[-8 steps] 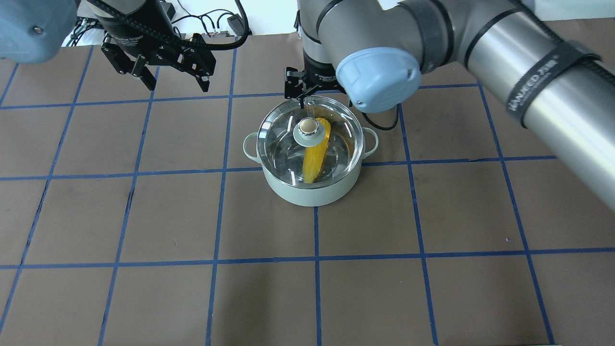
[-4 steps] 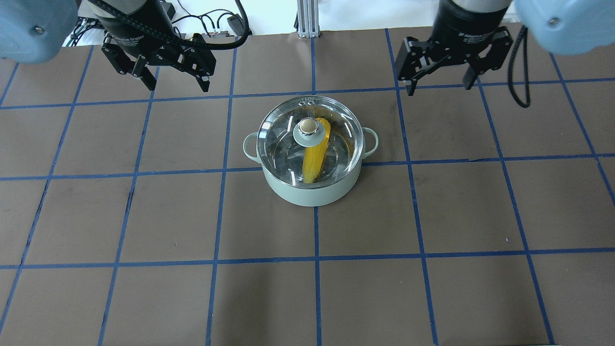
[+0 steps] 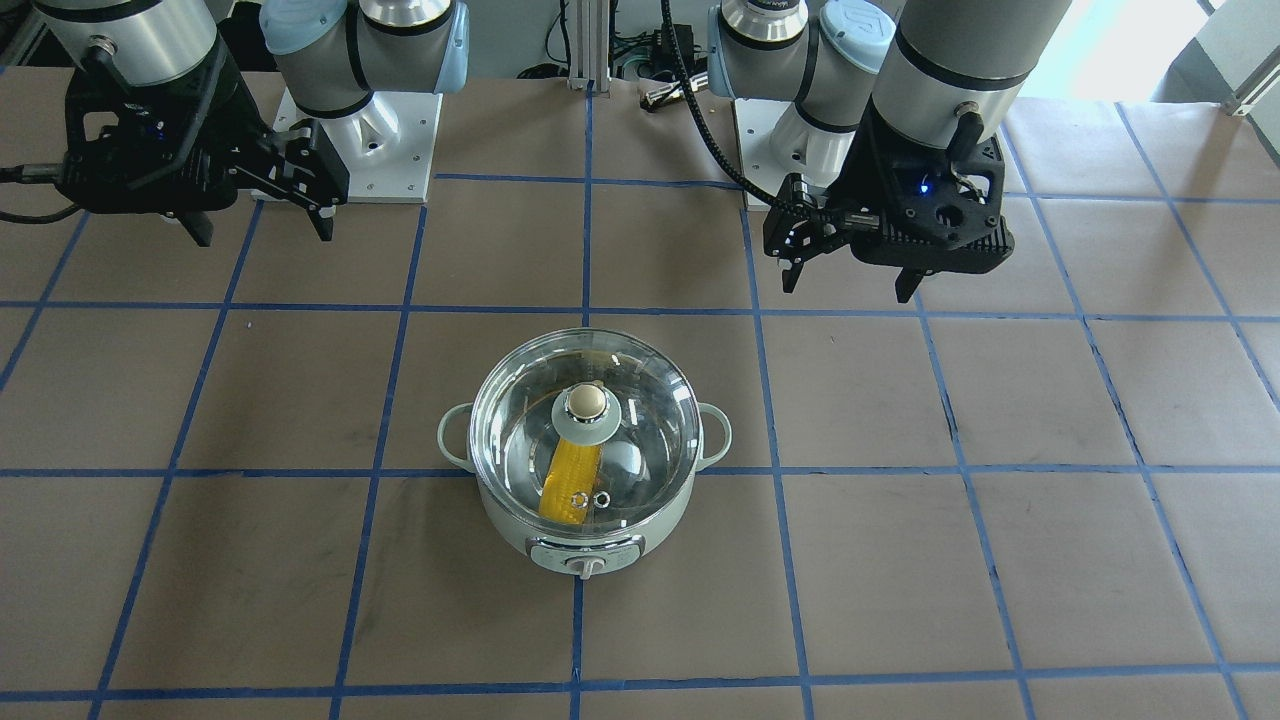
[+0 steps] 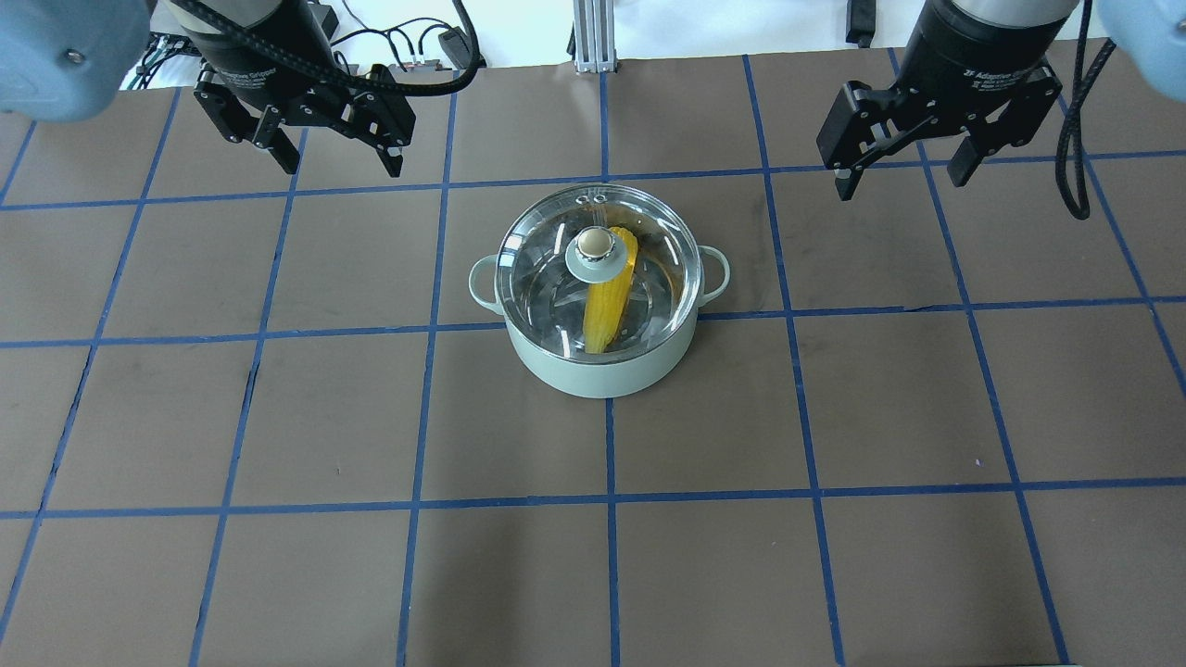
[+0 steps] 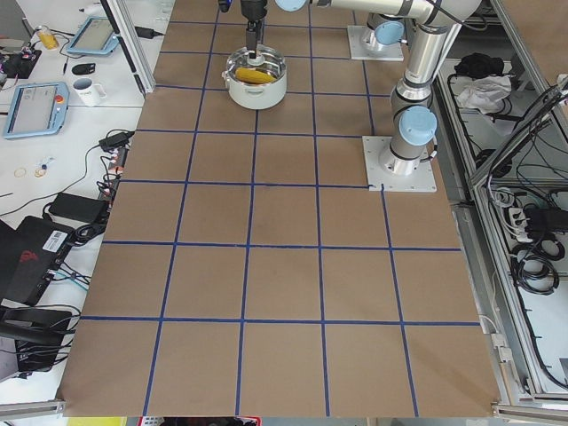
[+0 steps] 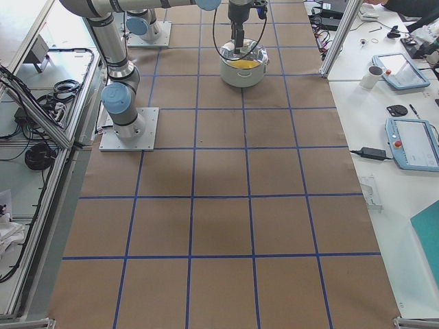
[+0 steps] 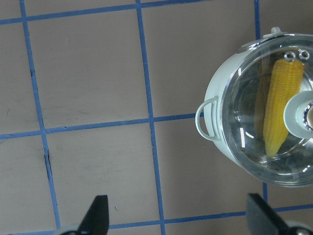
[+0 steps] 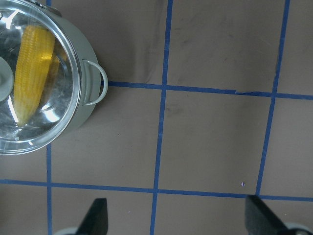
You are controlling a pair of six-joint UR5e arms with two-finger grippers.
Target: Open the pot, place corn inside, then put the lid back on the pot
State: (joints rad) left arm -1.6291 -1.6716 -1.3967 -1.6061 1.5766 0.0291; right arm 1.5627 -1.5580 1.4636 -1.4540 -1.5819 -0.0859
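Hanging spread, empty: left gripper point(image 4: 341, 169), right gripper point(image 4: 901, 182). Pot point(image 4: 602, 371) sits between them, lower down, well apart; lid point(image 4: 547, 278) on, corn point(image 4: 607, 310) inside. Risk: a low inward sweep clips knob point(image 4: 594, 244), unseating lid.

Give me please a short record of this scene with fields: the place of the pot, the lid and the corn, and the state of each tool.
pot: stands near the middle of the table
lid: seated on the pot, knob up
corn: lies inside the pot, seen through the glass lid
left tool: open, empty, above the table, apart from the pot
right tool: open, empty, above the table, apart from the pot
task state: appears complete
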